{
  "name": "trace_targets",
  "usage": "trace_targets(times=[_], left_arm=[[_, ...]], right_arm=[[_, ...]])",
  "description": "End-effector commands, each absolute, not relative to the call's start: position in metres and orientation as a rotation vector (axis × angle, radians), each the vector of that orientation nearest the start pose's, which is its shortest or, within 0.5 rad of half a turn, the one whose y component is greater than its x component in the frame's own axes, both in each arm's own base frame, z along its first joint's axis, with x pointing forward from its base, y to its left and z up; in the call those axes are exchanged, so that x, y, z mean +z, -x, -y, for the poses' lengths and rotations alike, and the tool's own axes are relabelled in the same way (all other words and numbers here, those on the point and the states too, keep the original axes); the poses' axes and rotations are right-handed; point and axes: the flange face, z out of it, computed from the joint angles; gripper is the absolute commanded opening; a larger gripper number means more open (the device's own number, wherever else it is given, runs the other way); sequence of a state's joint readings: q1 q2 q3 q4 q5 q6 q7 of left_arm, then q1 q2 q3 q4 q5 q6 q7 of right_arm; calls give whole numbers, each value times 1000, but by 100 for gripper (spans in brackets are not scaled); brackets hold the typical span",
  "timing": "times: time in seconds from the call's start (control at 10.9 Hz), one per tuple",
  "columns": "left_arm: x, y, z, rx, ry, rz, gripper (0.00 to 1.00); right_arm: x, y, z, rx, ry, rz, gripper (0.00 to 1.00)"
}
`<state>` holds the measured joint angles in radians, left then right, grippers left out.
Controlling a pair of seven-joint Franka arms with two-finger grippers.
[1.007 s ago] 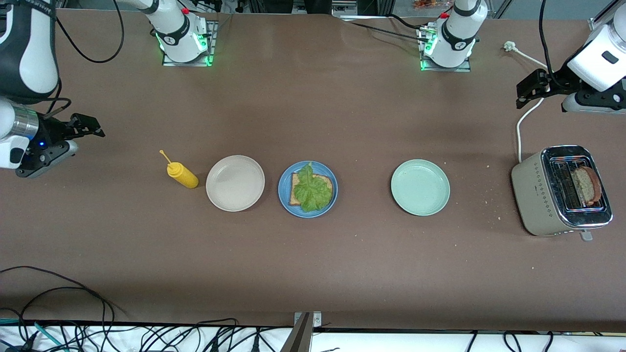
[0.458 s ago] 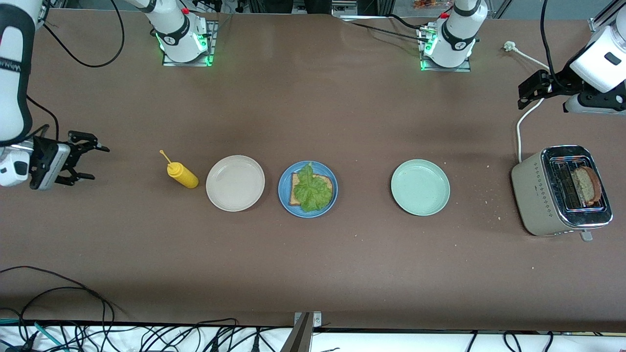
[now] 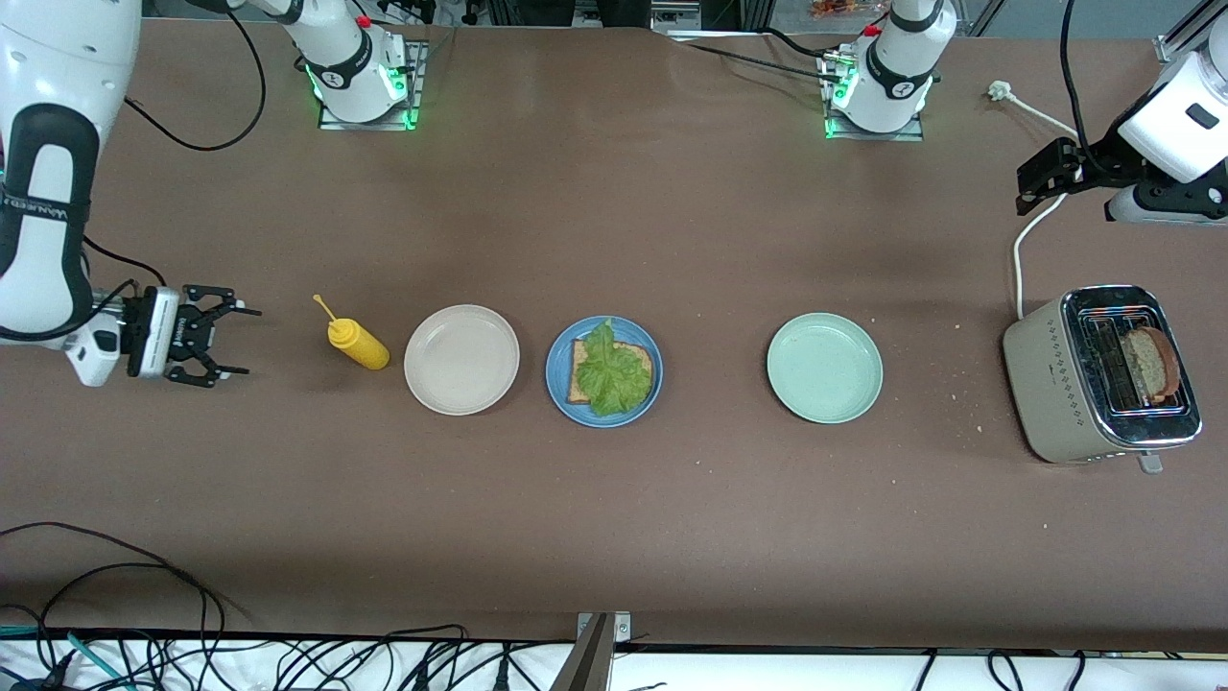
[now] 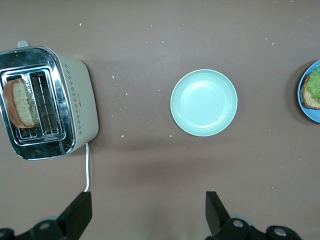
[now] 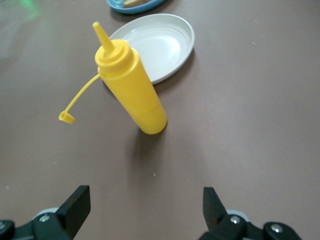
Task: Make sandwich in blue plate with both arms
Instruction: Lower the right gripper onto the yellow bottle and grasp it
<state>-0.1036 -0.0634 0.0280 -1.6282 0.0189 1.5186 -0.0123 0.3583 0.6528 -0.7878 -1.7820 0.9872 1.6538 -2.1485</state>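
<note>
While the right end effector [image 3: 223, 336] hangs low over the surface [image 3: 614, 518] with fingers spread wide and empty, aimed at the yellow squeeze bottle [image 3: 357, 344], the left end effector [image 3: 1041, 178] hovers over the toaster's white cord [image 3: 1023, 259], also wide and empty. On the blue plate [image 3: 559, 384] lies one bread slice [image 3: 578, 382] topped with lettuce [image 3: 610, 372], between a beige plate [image 3: 461, 359] and a pale green plate [image 3: 824, 368]. Another bread slice [image 3: 1151, 363] stands in the toaster [image 3: 1055, 374] at the left arm's end.
</note>
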Motion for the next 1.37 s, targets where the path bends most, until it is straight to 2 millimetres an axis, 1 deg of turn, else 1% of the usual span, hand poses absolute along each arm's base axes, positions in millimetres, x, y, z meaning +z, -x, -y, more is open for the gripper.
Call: trace_targets(times=[0.0, 0.09, 0.18, 0.27, 0.37, 0.55, 0.64, 0.82, 1.01, 1.28], left_arm=[[629, -525, 33, 74, 3092, -123, 100], [629, -525, 33, 74, 3092, -123, 100], [629, -525, 33, 74, 3092, -123, 100], [629, -525, 33, 74, 3092, -123, 100], [629, -525, 33, 74, 3092, -123, 100], [627, -527, 30, 81, 3094, -114, 100], [627, -527, 30, 81, 3095, -114, 100], [627, -527, 30, 81, 3095, -114, 100], [627, -527, 30, 81, 3095, -114, 100], [627, -527, 29, 81, 3096, -110, 100]], right_arm=[[206, -599, 123, -627, 1685, 1741, 100], [194, -600, 112, -661, 1594, 1802, 100], [184, -599, 106, -686, 1544, 1797, 100], [168, -593, 100, -723, 1489, 1737, 100], [152, -591, 99, -757, 1459, 1682, 100], [124, -586, 105, -858, 1429, 1566, 100], [116, -584, 102, -889, 1407, 1531, 100], [113, -580, 96, -942, 1340, 1479, 100], [116, -582, 89, -991, 1310, 1441, 100], [122, -587, 64, -1019, 1254, 1387, 100]])
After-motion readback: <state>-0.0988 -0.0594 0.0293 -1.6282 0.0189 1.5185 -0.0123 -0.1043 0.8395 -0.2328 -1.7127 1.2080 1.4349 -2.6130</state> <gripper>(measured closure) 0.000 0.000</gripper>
